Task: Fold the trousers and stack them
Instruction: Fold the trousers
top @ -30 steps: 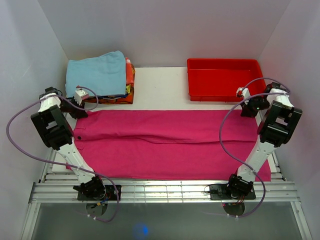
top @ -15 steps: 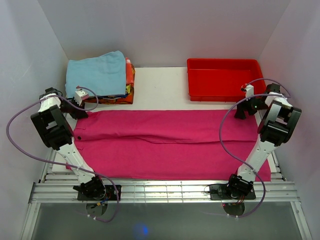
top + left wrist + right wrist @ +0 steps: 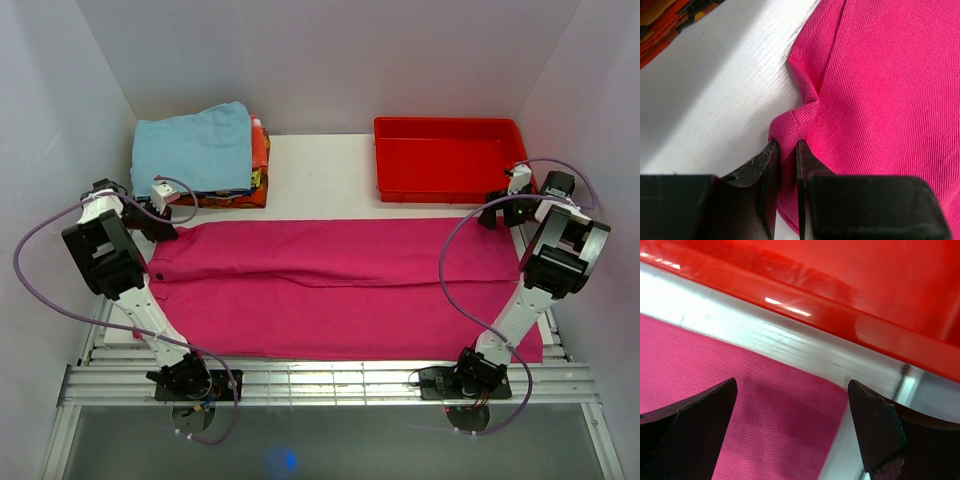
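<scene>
White walls (image 3: pixel 330 60) close in a white bench (image 3: pixel 320 170). The magenta-pink trousers (image 3: pixel 330 290) lie spread flat across its near half, waist toward the left and legs running to the right, side by side.

The left pincer (image 3: pixel 168 228) sits at the far left corner of the trousers. In the left wrist view its jaws stand nearly together, clamped on a small raised fold at the cloth's hem (image 3: pixel 795 117), with bare bench (image 3: pixel 715 100) just to one side. The right pincer (image 3: pixel 490 216) hangs over the far right corner of the trousers, just beside the near wall of the red tray (image 3: pixel 380 160). Its jaws are spread wide and hold nothing. In the right wrist view the cloth (image 3: pixel 740 415) lies flat below them, apart from both fingers (image 3: pixel 700 425), and a strip of bench (image 3: pixel 765 335) separates it from the tray (image 3: pixel 840 315).

At the far left a light blue cloth (image 3: pixel 195 145) tops a stack of orange patterned clothes (image 3: pixel 258 150).

A second earlier the right pincer sat slightly higher and nearer, at the cloth's corner. Since then it has opened, dipped slightly and drifted toward the tray's near right corner. The left pincer keeps its grip in almost the same spot, and the trousers lie much as before.
</scene>
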